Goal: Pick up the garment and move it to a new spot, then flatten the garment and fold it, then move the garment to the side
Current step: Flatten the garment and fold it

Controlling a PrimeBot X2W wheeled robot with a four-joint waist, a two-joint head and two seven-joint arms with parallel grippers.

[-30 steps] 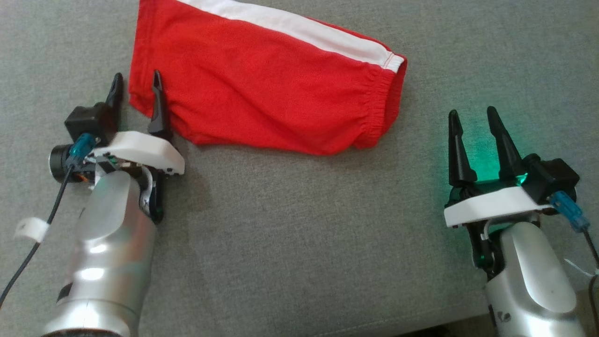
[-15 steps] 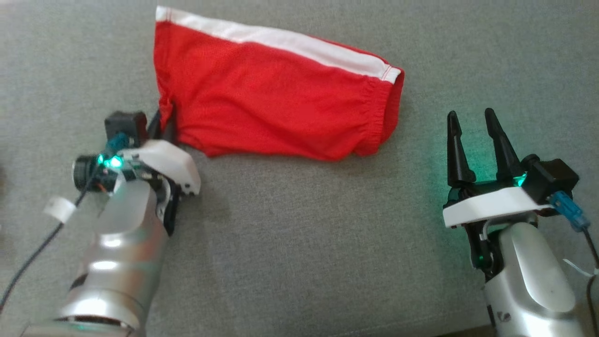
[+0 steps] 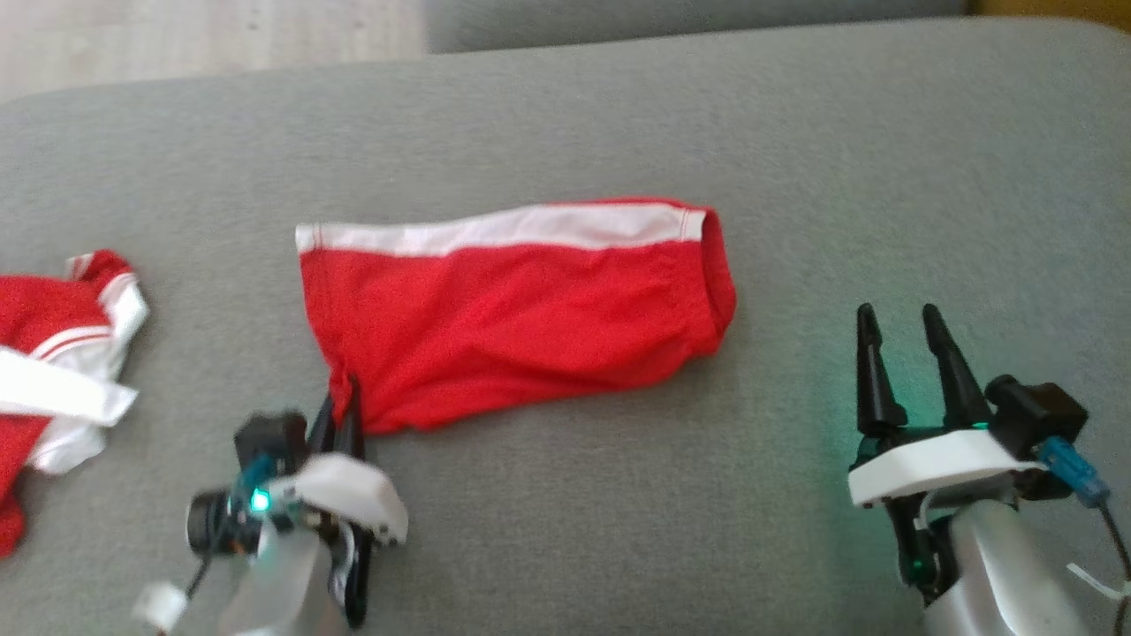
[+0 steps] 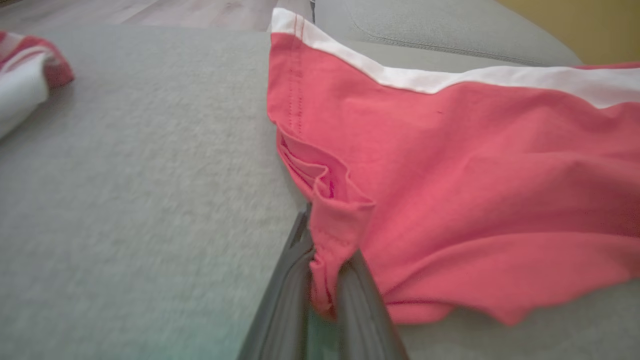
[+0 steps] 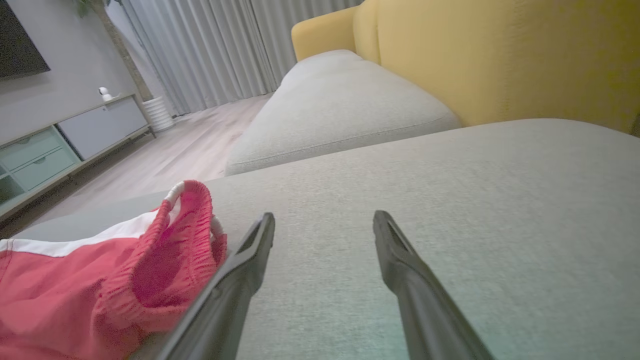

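The garment [image 3: 521, 309] is a pair of red shorts with a white side stripe, lying spread on the grey sofa cushion [image 3: 618, 495]. My left gripper [image 3: 343, 397] is shut on the garment's lower left hem corner; in the left wrist view that bunched corner of the garment [image 4: 450, 190] sits pinched between the two dark fingers [image 4: 285, 295]. My right gripper [image 3: 901, 331] stands open and holds nothing, to the right of the garment's elastic waistband [image 5: 165, 250], apart from it. In the right wrist view my right gripper [image 5: 324, 220] has bare cushion between its fingers.
Another red-and-white piece of clothing [image 3: 53, 371] lies crumpled at the cushion's left edge, also seen as a rolled bundle [image 4: 25, 75]. A yellow sofa back [image 5: 500, 60] rises beyond the cushion, with wooden floor [image 5: 175, 145] and a low cabinet [image 5: 60, 140] past it.
My left gripper has closed on the garment's lower left corner. The head camera has tilted, so the whole picture has shifted down and the second piece of clothing has come into view.
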